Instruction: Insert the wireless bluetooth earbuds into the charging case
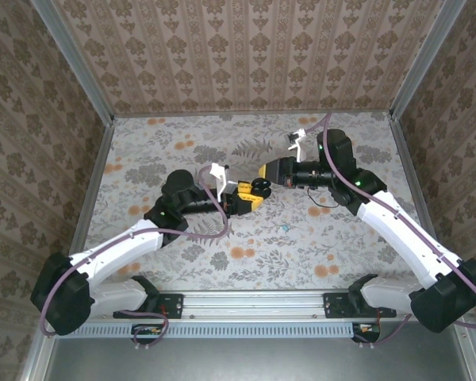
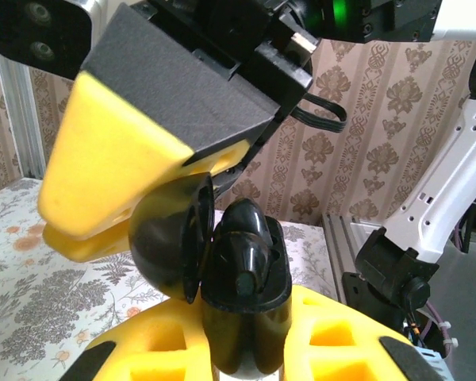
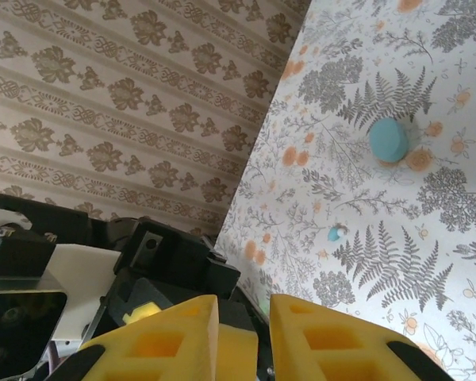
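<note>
At mid-table, the left gripper (image 2: pixel 246 363) clamps a glossy black open-lidded case (image 2: pixel 246 270); the right gripper's (image 3: pixel 242 341) jaws stand narrowly apart, hold unclear. A turquoise object lies apart on the table (image 3: pixel 436 270).

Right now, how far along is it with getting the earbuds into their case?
Late. Done: black earbuds seated in the case. In hand: the left fingers clamp a black hinged shell, lid open, right fingers at its lid. Left: closing the lid.
</note>
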